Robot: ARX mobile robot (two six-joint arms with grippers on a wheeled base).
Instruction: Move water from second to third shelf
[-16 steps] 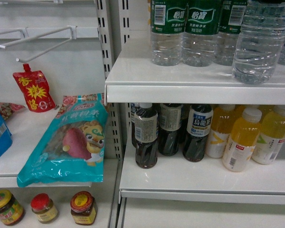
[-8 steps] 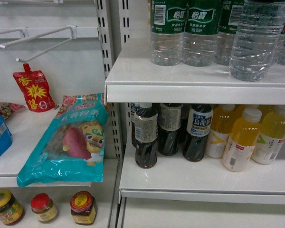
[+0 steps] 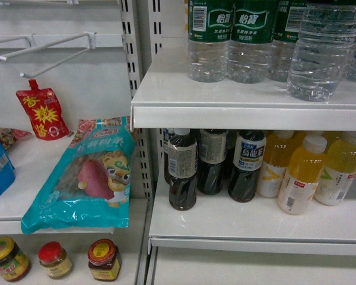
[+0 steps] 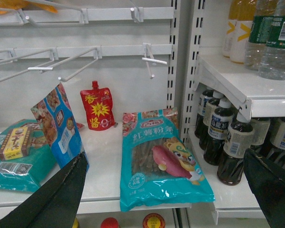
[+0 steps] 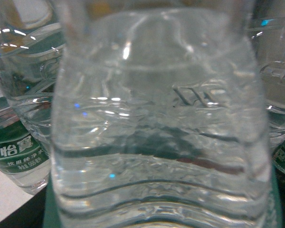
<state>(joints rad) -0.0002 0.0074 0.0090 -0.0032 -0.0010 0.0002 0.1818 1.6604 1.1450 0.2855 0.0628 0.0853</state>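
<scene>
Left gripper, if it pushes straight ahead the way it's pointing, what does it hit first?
Probably the teal snack bag lying on the shelf, centred between the open left gripper fingers; depth is hard to judge.

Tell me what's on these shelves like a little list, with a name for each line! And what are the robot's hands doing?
water: clear bottle at the front right of the upper shelf; fills the right wrist view
behind it: row of green-label water bottles
shelf below: dark drink bottles on the left, yellow drink bottles on the right
left bay: teal snack bag, red pouch, jars underneath
left gripper: open, holding nothing
right gripper: cannot tell if it is open or shut
</scene>
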